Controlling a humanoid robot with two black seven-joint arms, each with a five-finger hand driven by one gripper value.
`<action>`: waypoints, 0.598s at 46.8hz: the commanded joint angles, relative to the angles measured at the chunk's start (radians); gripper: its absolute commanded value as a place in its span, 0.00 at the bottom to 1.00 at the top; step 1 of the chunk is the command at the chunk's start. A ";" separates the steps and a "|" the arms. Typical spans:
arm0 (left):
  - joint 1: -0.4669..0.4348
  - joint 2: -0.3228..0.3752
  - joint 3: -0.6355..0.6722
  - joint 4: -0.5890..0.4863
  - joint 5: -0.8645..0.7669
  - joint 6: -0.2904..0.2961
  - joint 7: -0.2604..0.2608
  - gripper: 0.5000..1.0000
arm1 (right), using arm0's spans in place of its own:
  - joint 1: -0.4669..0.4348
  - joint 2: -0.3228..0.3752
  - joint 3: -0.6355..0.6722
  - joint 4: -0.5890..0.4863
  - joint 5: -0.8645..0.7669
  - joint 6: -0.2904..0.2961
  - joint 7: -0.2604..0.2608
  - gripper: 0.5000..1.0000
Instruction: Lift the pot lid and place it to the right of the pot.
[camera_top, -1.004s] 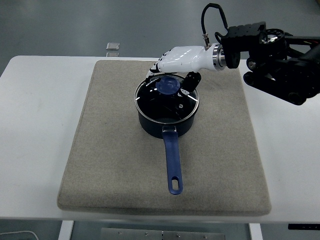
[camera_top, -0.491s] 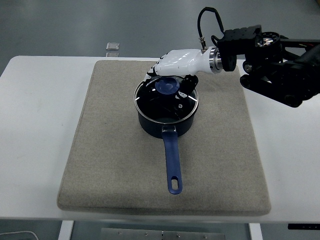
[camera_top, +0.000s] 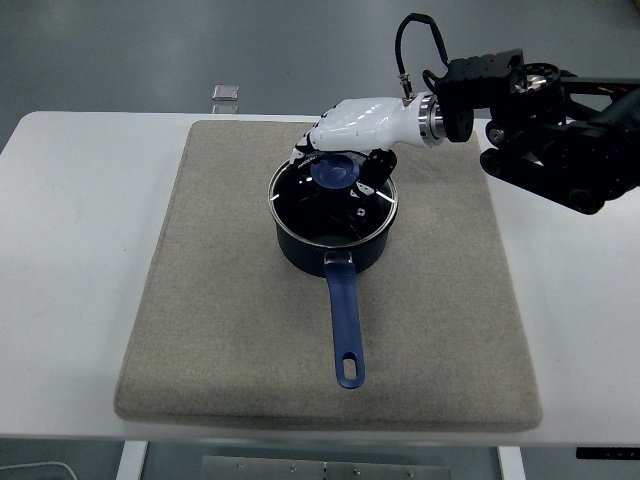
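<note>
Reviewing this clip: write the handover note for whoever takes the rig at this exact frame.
Right robot hand: over the pot, fingers curled around the blue knob of the glass lid.
Left robot hand: not in view.
Pot sits on the grey mat, handle toward the near edge.
Done: reach to the knob.
Left: lift the lid, which looks still seated, and set it on the mat to the right of the pot.

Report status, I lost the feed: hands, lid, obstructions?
Right hand curled at lid's blue knob. Lid on pot. Mat right of pot bare.
</note>
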 joint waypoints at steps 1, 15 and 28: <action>0.000 0.000 0.000 0.001 0.000 0.000 0.000 1.00 | 0.002 0.000 0.000 0.000 0.000 0.001 0.000 0.60; 0.000 0.000 0.000 0.001 0.000 0.000 0.000 1.00 | 0.002 0.000 -0.001 0.001 0.000 0.012 0.009 0.00; 0.000 0.000 0.000 0.001 0.000 0.000 0.000 1.00 | 0.019 0.046 -0.041 0.000 -0.001 0.012 0.009 0.00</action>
